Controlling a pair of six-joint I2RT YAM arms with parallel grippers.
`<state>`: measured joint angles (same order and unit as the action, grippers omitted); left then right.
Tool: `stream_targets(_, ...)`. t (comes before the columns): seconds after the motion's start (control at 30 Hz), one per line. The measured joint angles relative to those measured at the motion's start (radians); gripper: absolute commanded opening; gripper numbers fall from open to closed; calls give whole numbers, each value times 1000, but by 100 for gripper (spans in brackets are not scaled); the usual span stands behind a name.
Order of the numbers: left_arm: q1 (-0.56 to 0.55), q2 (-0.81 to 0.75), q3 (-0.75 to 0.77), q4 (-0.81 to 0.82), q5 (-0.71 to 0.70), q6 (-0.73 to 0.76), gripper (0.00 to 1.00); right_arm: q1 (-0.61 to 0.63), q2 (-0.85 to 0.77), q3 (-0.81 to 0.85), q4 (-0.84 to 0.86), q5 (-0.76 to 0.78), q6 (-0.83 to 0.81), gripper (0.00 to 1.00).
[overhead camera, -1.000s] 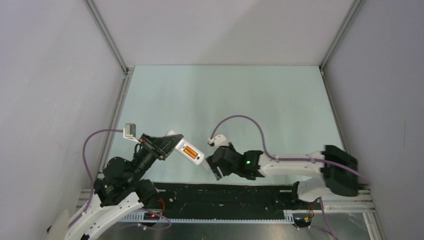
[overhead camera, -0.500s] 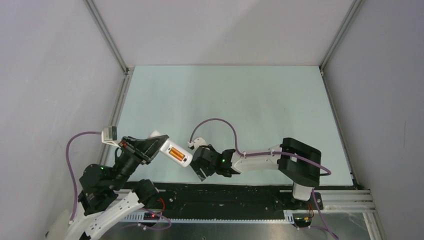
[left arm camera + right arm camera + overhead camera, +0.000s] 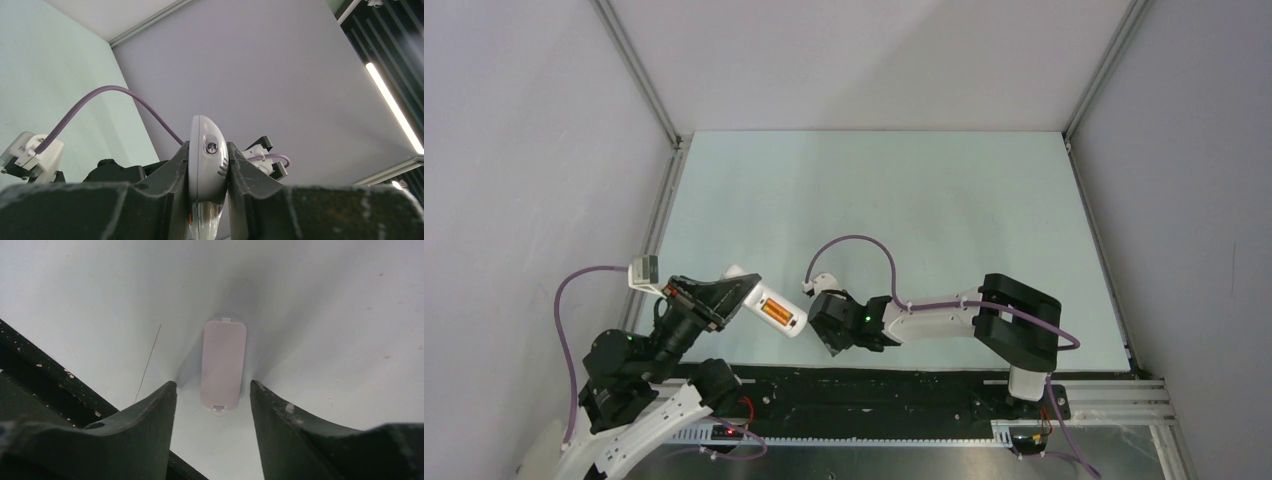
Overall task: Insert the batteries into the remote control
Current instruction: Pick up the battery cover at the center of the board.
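my left pincer (image 3: 208,167) clamps the remote control (image 3: 769,308) by its slick, rigid sides above the bench (image 3: 325,300), batteries (image 3: 773,312) in the recess. my right pincer (image 3: 212,400) gapes wide over the battery cover (image 3: 223,365), probably light and thin, best pinched by its long edges.

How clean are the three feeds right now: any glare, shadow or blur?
Top view: evenly lit and sharp, the batteries read orange in the remote. Left wrist view: left fingers blurred up close, strip light glaring at right. Right wrist view: right fingers soft, their shadow darkening the table around the battery cover, its outline clear.
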<state>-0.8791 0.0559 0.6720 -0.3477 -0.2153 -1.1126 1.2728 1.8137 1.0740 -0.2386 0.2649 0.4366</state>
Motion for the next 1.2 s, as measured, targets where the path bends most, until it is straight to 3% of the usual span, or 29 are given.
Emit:
stream_targets(0.4, 0, -5, 0, -11, -8, 6, 3, -2, 4, 7, -28, 36, 16, 32)
stream_targets(0.8, 0, -2, -17, -14, -28, -5, 2, -13, -53, 7, -98, 33, 9, 29)
stream_targets(1.2, 0, 62, -193, 3, -62, -71, 0, -43, -432, -66, -282, 53, -20, 29)
